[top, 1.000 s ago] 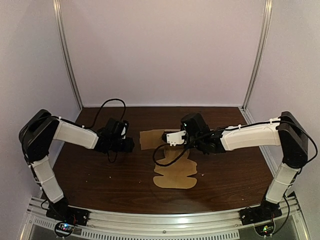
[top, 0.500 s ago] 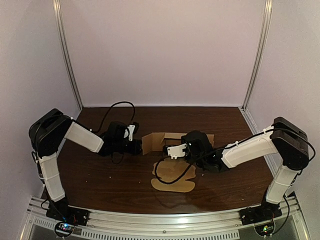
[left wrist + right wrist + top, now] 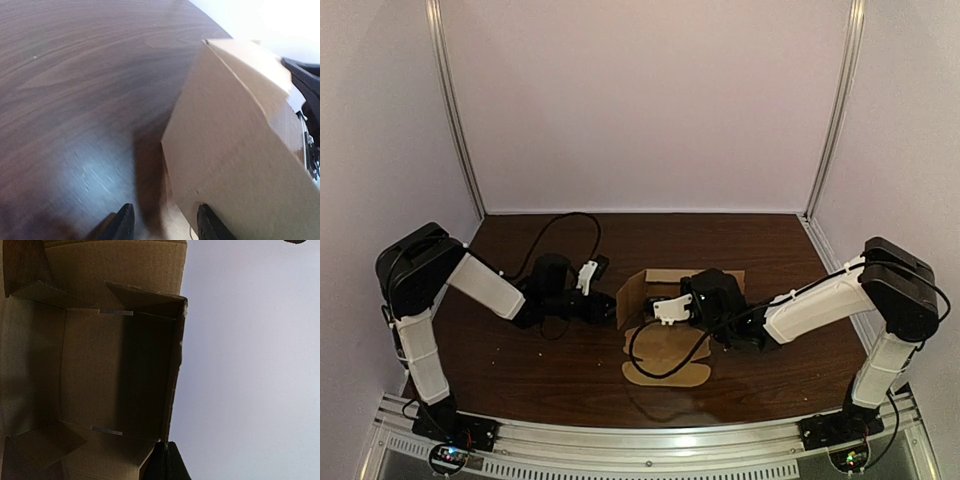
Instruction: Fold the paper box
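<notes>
Top external: one paper box [image 3: 632, 300]

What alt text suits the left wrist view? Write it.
A raised brown cardboard box wall fills the right half, standing on a dark wood table. The left end effector shows two dark fingertips apart at the bottom edge.

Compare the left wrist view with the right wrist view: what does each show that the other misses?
Only the left wrist view: a broad stretch of wood table, the outer face of the box where its wall is raised, and the left hand with fingers apart at the bottom edge. Only the right wrist view: the inside of the box, with its floor panel and folded corner flaps. Both: the same cardboard box, partly folded, filling much of the frame.
</notes>
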Motion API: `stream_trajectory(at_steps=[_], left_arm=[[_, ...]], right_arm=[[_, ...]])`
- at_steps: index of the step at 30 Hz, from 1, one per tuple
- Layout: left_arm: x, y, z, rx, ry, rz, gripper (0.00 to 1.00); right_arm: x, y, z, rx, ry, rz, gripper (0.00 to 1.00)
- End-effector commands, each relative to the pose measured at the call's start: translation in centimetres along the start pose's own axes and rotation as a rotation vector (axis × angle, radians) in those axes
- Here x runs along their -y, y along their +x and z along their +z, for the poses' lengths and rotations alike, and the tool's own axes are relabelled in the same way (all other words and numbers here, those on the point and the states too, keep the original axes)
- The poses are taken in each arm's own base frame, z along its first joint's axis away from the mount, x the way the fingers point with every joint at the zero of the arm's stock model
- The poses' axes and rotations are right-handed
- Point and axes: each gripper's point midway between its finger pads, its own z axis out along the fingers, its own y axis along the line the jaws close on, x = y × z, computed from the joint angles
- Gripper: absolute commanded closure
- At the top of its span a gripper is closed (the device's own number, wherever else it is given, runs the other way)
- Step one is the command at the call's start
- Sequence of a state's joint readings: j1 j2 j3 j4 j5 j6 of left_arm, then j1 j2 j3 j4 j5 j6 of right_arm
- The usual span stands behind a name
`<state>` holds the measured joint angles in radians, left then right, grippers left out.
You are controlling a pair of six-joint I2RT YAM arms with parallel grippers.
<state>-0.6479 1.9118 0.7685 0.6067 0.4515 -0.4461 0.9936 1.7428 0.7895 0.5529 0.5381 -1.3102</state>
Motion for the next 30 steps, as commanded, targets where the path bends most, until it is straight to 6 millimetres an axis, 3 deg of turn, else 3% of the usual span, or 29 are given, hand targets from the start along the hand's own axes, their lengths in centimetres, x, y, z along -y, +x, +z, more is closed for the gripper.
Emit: stream_trajectory(at_steps=[1,6,12,16,30], left_arm=[[1.1,0.0,-1.7,0.042,0.013,0.042,0.55],[1.8,0.1,-3.1,0.061,0.011,0.062,0.54],[4.9,-0.4,-2.5,0.055,0.093,0.16,0.52],[6.7,0.5,-1.5,-0.006,0.111,0.234,0.5],[7.4,0.3,1.5,-0.024,0.08,0.271,0.5]], right_arm=[[-0.1,-0.1,-0.7,0.003,0.012,-0.017,1.0],[0.3,-0.4,-1.0,0.01,0.024,-0.016,1.0],[0.0,-0.6,-1.3,0.012,0.019,-0.021,1.0],[0.0,-0.7,-1.5,0.013,0.018,-0.017,1.0],[1.0,-1.5,-2.2,0.02,0.006,0.039,1.0]])
